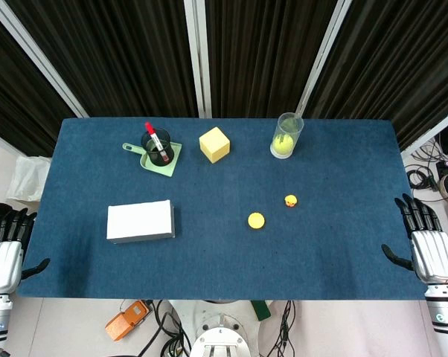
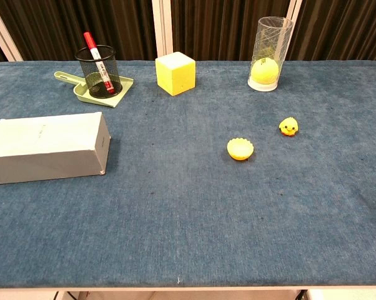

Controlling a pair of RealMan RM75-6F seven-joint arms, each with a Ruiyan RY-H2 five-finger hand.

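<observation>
Your right hand [image 1: 432, 253] hung off the blue table's [image 1: 343, 216] right edge, fingers spread, grasping nothing; your left hand [image 1: 2, 256] likewise, at the left edge; nearest the right sat the small yellow duckling toy [image 1: 290, 201], mid-table, probably light, slippery; pinch its sides.

left robot hand [image 1: 2, 256]: silver back; black fingers | right robot hand [image 1: 430, 249]: same

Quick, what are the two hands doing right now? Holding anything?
Left hand: open, holding nothing, beside the table's left edge.
Right hand: open, holding nothing, beside the table's right edge.
</observation>
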